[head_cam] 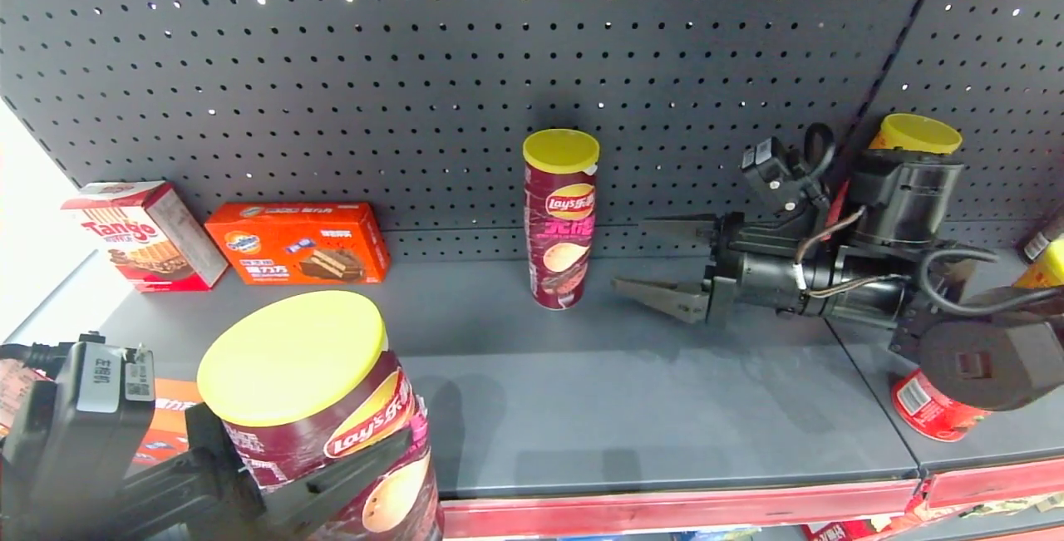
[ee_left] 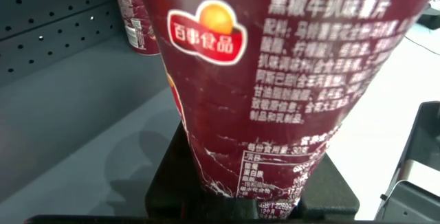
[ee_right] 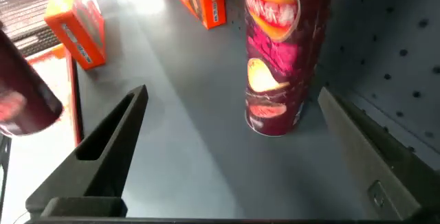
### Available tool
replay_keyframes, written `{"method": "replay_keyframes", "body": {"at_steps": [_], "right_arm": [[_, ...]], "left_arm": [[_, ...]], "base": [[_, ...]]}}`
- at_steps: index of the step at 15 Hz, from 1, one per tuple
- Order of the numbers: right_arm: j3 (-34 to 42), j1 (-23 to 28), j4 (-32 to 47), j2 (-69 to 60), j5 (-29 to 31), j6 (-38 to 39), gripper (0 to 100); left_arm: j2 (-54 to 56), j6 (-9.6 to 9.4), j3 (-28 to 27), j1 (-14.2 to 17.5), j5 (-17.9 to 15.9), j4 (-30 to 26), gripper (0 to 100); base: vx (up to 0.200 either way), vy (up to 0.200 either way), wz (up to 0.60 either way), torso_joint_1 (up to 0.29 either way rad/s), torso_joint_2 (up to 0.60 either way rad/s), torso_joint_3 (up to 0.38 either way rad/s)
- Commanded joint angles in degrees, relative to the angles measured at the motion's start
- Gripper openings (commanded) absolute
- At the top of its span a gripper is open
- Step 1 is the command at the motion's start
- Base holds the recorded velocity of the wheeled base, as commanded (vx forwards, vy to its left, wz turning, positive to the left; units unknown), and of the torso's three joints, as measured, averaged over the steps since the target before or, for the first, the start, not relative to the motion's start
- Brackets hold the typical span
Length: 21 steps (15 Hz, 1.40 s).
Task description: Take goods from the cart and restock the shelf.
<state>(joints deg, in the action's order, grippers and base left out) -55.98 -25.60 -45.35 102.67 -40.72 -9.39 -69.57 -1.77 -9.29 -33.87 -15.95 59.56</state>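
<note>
Nearest, at the lower left of the frame, my left gripper is clamped on a maroon chip can with a yellow lid, at the front edge of the shelf. Farther in, at centre right, my right gripper sits low over the shelf, fingers wide apart and empty. It points at a second chip can, which stands upright just beyond the tips, near the pegboard.
</note>
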Motion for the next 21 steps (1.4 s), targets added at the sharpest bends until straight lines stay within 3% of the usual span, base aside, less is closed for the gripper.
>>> {"method": "replay_keyframes", "body": {"at_steps": [1, 9, 18, 21], "right_arm": [[-4.3, 0.6, -0.5, 6.6, -1.8, 0.0, 100], [-15.5, -0.7, -0.5, 15.8, -2.0, 0.1, 100], [-15.5, -3.8, -0.5, 17.1, -1.4, 0.1, 100], [-11.6, -4.8, -0.6, 14.9, -1.4, -0.1, 100]], "left_arm": [[0.0, 0.01, 0.0, 0.0, -0.1, 0.1, 0], [0.0, 0.01, 0.5, 0.0, -0.1, 0.0, 0], [0.4, 0.01, 1.5, 0.0, -0.1, -0.1, 0], [0.9, 0.01, 1.5, 0.5, 0.0, 0.0, 0]], "base": [[0.000, 0.000, 0.00, 0.000, 0.00, 0.000], [0.000, 0.000, 0.00, 0.000, 0.00, 0.000], [0.000, 0.000, 0.00, 0.000, 0.00, 0.000], [0.000, 0.000, 0.00, 0.000, 0.00, 0.000]]}}
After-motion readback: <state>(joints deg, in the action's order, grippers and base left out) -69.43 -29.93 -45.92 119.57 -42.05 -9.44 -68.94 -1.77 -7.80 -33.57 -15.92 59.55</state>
